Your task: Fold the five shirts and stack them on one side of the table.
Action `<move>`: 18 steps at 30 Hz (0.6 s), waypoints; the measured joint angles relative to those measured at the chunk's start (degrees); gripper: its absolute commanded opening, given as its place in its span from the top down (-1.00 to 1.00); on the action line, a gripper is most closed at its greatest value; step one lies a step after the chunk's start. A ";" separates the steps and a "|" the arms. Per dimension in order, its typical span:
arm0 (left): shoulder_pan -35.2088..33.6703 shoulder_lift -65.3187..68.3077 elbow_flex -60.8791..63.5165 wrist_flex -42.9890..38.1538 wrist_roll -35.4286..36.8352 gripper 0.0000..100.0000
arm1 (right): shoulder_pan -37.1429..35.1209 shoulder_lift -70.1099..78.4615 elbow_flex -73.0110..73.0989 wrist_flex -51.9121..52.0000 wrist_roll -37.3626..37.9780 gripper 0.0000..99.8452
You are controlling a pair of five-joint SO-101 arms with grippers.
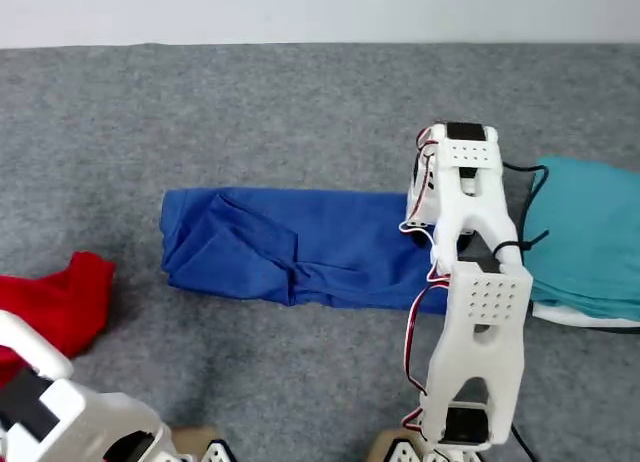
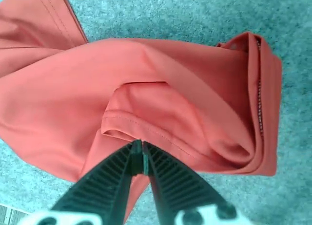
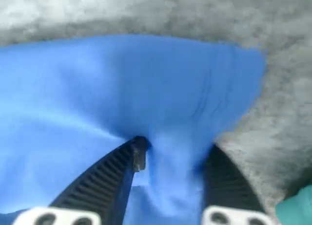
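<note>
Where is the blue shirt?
High view: the blue shirt lies mid-table between the red shirt, left, and the teal shirt, right, with the right gripper at its right end.

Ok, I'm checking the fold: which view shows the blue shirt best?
The high view: the blue shirt lies nearly whole, one end under the right arm. The right wrist view shows bunched cloth between the fingers; the left wrist view shows a red shirt.
</note>
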 measured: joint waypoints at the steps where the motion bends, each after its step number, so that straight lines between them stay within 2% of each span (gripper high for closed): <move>1: 0.00 0.00 0.00 0.00 0.00 0.98 | 0.00 -0.09 0.18 0.00 0.88 0.98; 8: 0.00 0.00 0.00 0.00 0.00 0.98 | 0.88 -2.11 0.79 2.73 5.27 0.98; 18: 0.70 0.00 0.00 0.00 0.18 0.98 | 10.81 -10.64 0.88 2.99 22.95 0.98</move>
